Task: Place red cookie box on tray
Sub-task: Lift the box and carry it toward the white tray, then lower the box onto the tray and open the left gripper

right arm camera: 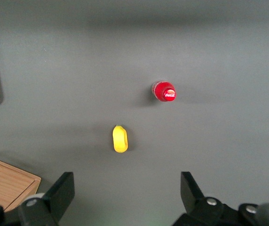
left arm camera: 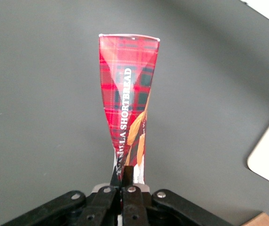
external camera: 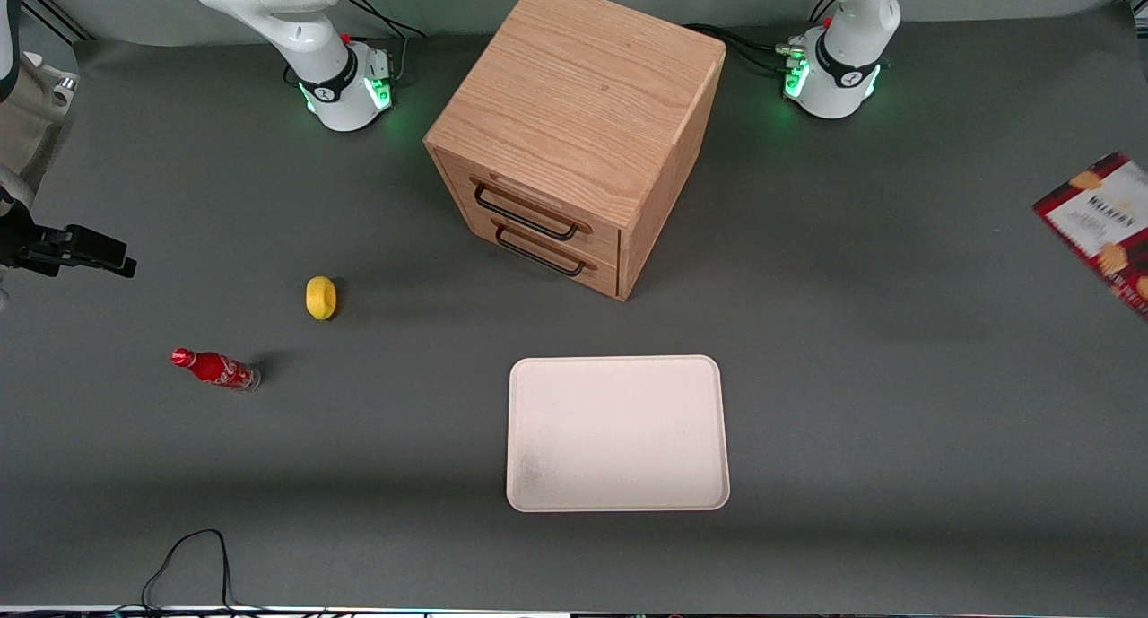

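The gripper point(left arm camera: 123, 181) has its jaws closed on one end of the red cookie box point(left arm camera: 127, 101), holding it in the air at the working arm's end of the table, well apart from the tray point(external camera: 617, 433).

Red tartan cookie box point(left arm camera: 127, 89), pale cream tray point(external camera: 617, 434), black fingers point(left arm camera: 127, 173).

Red tartan cookie box point(external camera: 1101, 229) — lifted, tilted — well apart from the bare cream tray point(external camera: 617, 433).
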### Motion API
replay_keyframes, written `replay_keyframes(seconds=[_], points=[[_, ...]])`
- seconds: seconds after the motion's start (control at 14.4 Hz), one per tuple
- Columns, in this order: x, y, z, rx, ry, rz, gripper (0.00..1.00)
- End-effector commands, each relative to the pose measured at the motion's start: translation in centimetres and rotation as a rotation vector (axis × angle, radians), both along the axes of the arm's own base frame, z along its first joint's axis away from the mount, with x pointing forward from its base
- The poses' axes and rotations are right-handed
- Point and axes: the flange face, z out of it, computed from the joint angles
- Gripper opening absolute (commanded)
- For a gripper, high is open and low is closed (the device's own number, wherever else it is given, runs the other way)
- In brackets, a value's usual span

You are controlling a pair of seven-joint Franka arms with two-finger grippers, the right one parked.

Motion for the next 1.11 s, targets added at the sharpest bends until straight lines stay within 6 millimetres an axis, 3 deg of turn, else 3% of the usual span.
replay_keyframes(seconds=[0.0, 0.21, 0.28, 0.49, 0.69, 1.04], points=[[4.1, -5.7, 0.4, -0.009, 0.017, -0.095, 0.0], [6.5, -13.8, -0.3, -0.021, 0.037, -0.168, 0.0], [7.1, -15.4, -0.1, -0.023, 0.043, -0.189, 0.0], [8.8, -24.0, -1.7, -0.027, 0.063, -0.32, 0.0], [9.0, -31.9, -3.5, -0.031, 0.027, -0.41, 0.0], [8.3, -41.2, -6.5, -0.034, 0.011, -0.397, 0.0]])
